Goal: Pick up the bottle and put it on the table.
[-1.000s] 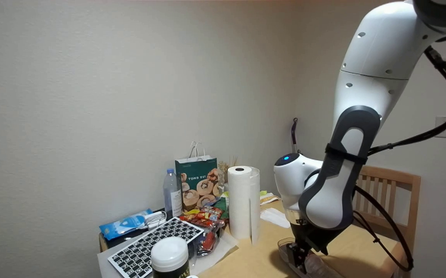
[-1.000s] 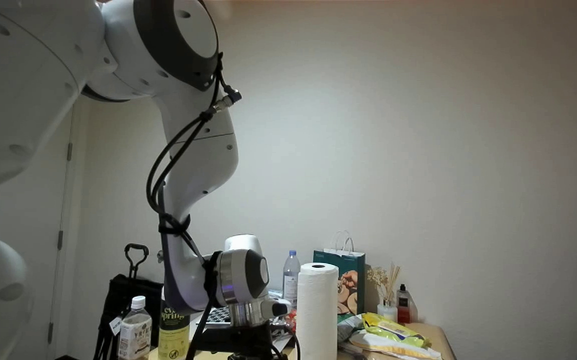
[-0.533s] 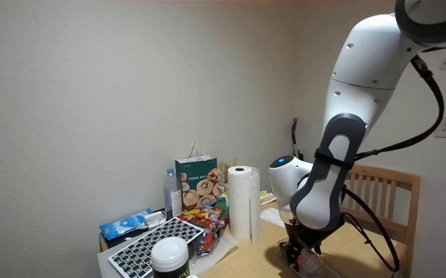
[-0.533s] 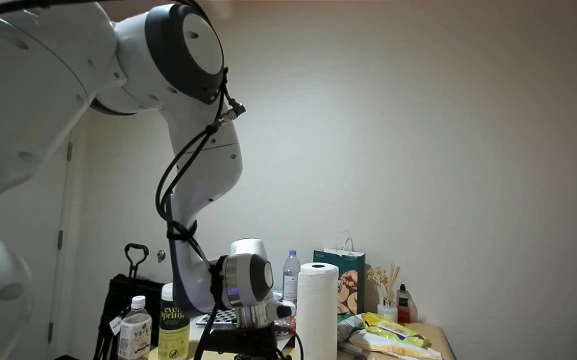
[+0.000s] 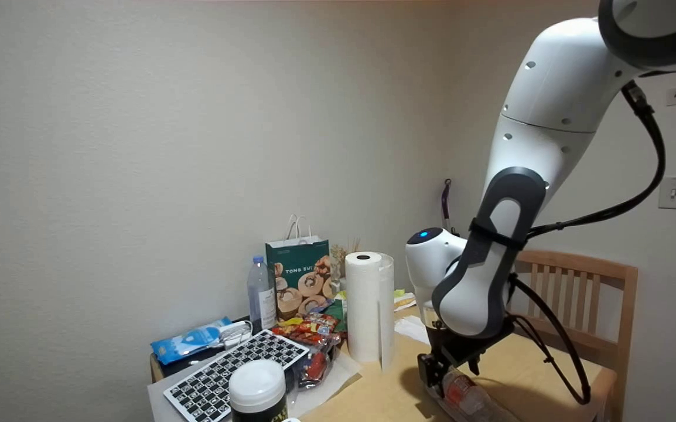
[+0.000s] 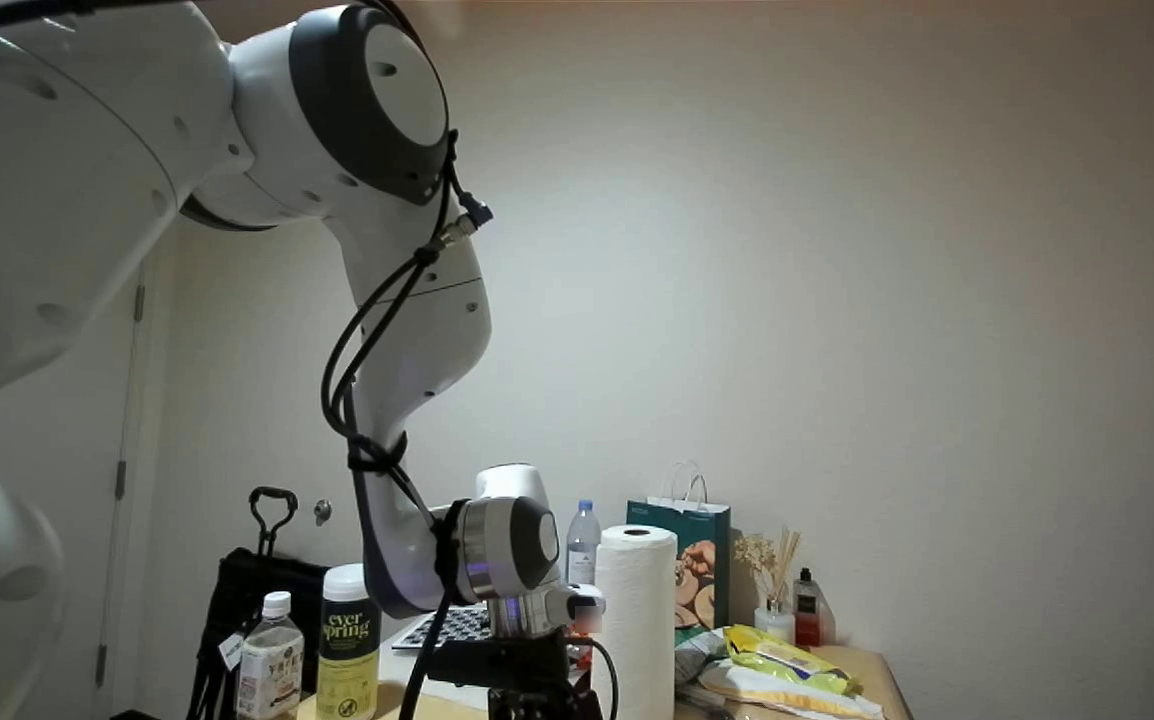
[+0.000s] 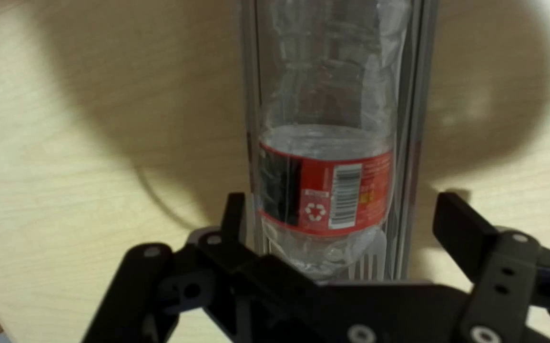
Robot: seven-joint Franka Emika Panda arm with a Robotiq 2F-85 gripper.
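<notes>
Red barcoded label [image 7: 325, 190] wraps the bottle [image 7: 327, 138] near the spread hand [image 7: 341, 205].

Hand [image 7: 341, 212] downward, spread wide.

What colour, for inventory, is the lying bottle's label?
Red and black; the wrist view shows the label best.
</notes>
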